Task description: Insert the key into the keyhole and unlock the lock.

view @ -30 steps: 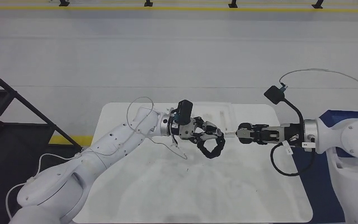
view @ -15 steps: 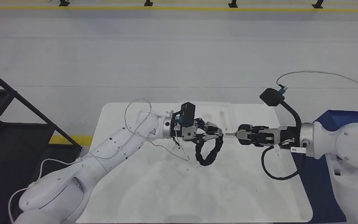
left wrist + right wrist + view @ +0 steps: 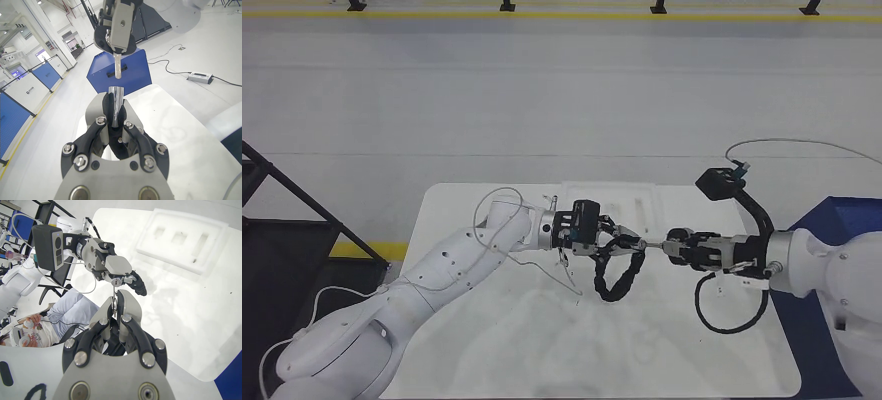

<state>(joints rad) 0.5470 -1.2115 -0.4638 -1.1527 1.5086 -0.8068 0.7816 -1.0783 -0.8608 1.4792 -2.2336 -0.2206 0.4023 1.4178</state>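
My left gripper (image 3: 622,240) is shut on the lock (image 3: 115,103), a chrome cylinder with a black cable loop (image 3: 614,280) hanging below it over the table's middle. The keyhole face (image 3: 115,282) points toward the right arm. My right gripper (image 3: 670,244) is shut on the key (image 3: 117,65), whose silver blade points at the cylinder's end. In the left wrist view a small gap separates the blade tip from the lock. In the right wrist view the key (image 3: 114,303) lines up just under the keyhole. Both hover above the white table (image 3: 542,340).
A white foam tray (image 3: 181,239) with several rectangular recesses lies at the table's far edge, behind the grippers. A blue box (image 3: 122,70) stands on the floor beyond the table's right side. A black frame (image 3: 282,190) stands off the left edge.
Both grippers shifted slightly toward the table's front and closer together. The cable loop swung down and now hangs longer beneath the lock. The key tip has closed in on the keyhole.
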